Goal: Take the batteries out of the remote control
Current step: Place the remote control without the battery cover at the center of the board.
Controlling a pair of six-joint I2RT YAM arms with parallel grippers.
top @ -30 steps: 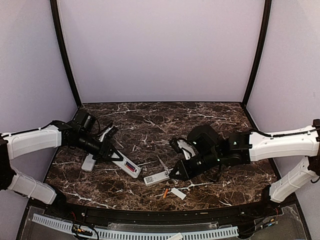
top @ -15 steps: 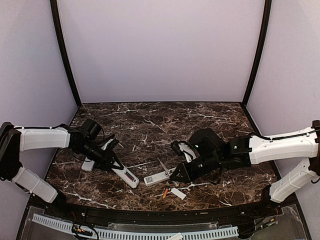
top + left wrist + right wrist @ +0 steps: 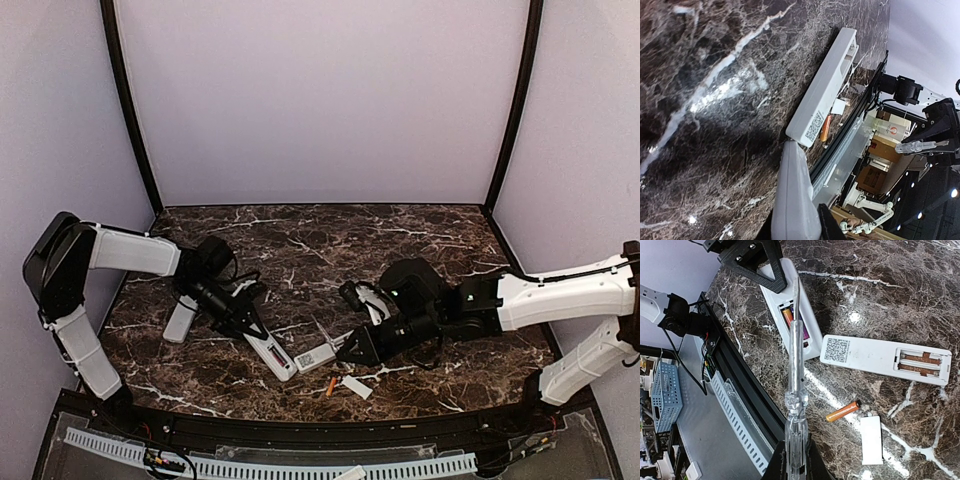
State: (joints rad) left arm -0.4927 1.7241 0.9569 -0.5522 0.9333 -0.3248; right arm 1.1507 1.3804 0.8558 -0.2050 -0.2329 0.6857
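Dark marble tabletop (image 3: pixel 330 240), lilac walls (image 3: pixel 320 100), left end effector (image 3: pixel 254 328) clamping a remote (image 3: pixel 281 363), right end effector (image 3: pixel 352 350) closed on clear pick (image 3: pixel 794 370)

A dark brown marble bench (image 3: pixel 330 240) with white veining fills the floor of the booth. Pale lavender walls (image 3: pixel 320 100) enclose it on three sides, and a black post (image 3: pixel 130 110) runs up each rear corner. A small flat white cover (image 3: pixel 356 387) lies face down on the bench close to the front edge. A slim clear plastic tool (image 3: pixel 795 370) slants low over the marble, its tip pointing away from the near edge. Below the front edge runs a white slotted strip (image 3: pixel 270 466). Off the bench, a blue mesh basket (image 3: pixel 665 395) stands on the floor, and cardboard boxes (image 3: pixel 879 150) sit further back.
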